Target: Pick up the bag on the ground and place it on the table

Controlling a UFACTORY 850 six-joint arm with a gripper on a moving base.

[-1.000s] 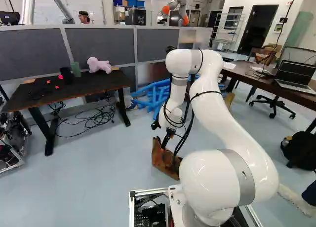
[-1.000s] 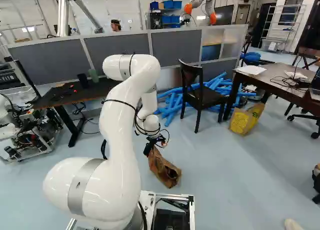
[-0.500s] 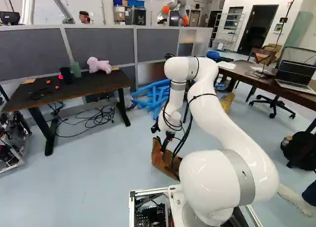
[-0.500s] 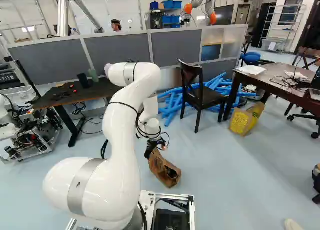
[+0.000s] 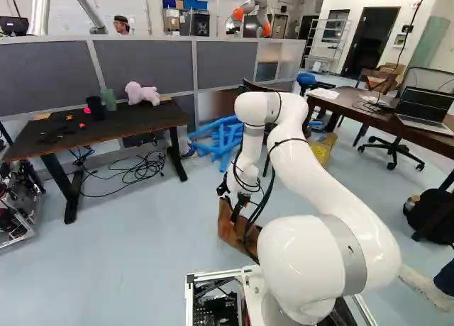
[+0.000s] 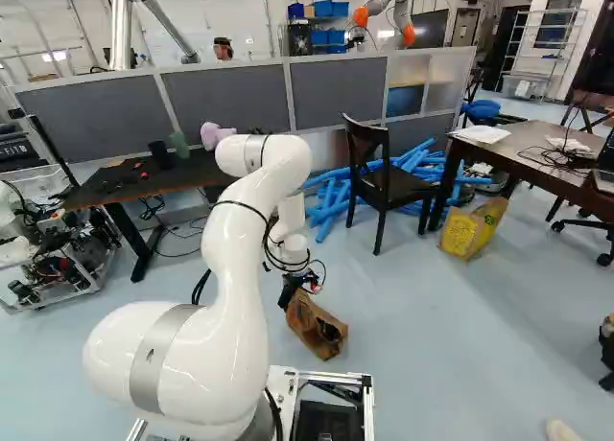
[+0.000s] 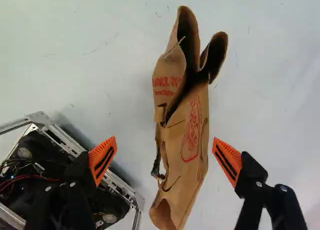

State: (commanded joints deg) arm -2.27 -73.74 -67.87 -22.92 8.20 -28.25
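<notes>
- claw (image 6: pixel 287 301) is spread wide, crumpled brown bag (image 7: pixel 192 155) showing between its fingers
- bag's on the floor (image 7: pixel 100 90)
- pink plushie (image 5: pixel 142 93) chilling on the tabletop (image 5: pixel 106 129)

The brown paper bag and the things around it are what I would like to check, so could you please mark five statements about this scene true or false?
1. The gripper is open, with the brown paper bag between its fingers. True.
2. The brown paper bag is already on a table. False: it is on the floor.
3. A pink plush toy sits on the black-topped table. True.
4. The yellow bag hangs from the back of the black chair. False: it stands on the floor.
5. The laptop at the right of the left base view is closed. False: its lid is up.
</notes>
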